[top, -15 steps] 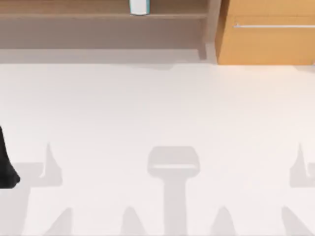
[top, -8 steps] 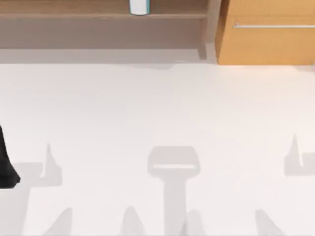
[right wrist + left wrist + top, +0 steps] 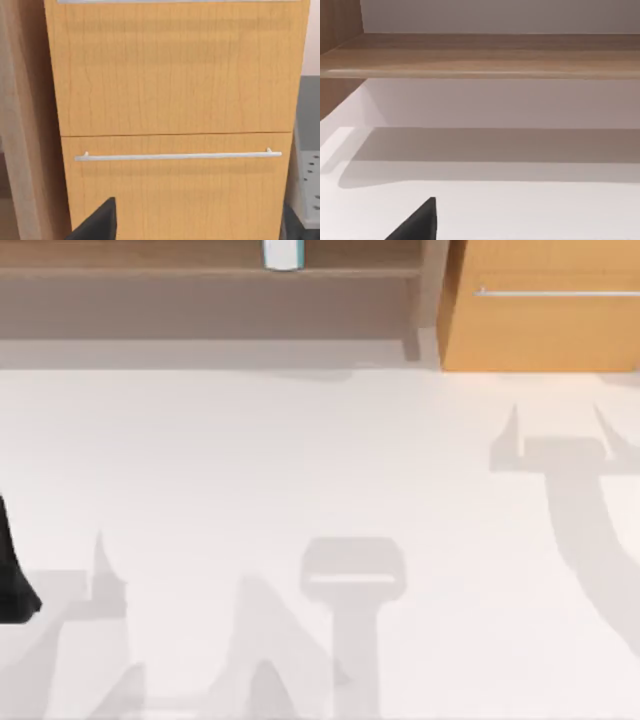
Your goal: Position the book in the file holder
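The small white book with a teal lower edge (image 3: 283, 254) stands on the wooden shelf (image 3: 200, 272) behind the white table (image 3: 300, 460), well apart from both arms, whose jaws' state I cannot tell.

Book (image 3: 283, 254): upright on the shelf (image 3: 200, 272), at the far edge of the worktop (image 3: 300, 470), left of centre.
Drawer cabinet (image 3: 540, 310): at the far right, just beside the shelf.
Drawer handle (image 3: 177, 156): runs across the drawer front facing my right wrist.
My left arm (image 3: 12, 570): at the worktop's left edge.
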Motion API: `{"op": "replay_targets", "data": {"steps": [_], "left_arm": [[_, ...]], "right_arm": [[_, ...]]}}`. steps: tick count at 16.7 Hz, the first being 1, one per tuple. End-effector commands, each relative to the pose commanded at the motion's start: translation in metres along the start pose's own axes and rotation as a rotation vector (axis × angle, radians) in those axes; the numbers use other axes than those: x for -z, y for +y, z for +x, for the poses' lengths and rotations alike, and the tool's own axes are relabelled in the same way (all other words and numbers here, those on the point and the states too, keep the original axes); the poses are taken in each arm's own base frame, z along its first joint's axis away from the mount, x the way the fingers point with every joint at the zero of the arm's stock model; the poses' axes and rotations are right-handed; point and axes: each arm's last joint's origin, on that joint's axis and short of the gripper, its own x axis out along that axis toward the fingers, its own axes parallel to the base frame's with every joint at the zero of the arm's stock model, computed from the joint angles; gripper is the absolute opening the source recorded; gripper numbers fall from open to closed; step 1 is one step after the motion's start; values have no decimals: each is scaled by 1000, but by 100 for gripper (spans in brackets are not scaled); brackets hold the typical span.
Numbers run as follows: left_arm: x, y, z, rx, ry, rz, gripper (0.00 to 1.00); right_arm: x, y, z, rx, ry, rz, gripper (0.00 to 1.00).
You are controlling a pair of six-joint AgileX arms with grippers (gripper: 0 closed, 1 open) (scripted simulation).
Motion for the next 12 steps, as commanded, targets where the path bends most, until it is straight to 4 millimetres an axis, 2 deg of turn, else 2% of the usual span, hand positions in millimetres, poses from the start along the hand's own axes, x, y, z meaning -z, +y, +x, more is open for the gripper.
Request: {"op": "replay_targets", "data": {"steps": [3, 5, 7, 9, 12], "left_arm": [[0, 0, 0, 0, 0, 0, 100], [0, 0, 0, 0, 0, 0, 100], [0, 0, 0, 0, 0, 0, 100], [0, 0, 0, 0, 0, 0, 100], [0, 0, 0, 0, 0, 0, 100]], "right_arm": [[-16, 62, 61, 2, 20, -12, 100], [-9, 113, 102, 0, 33, -25, 100], [12, 165, 137, -5, 44, -37, 100], [43, 212, 163, -12, 50, -46, 100], [88, 266, 189, -21, 44, -47, 100]]}}
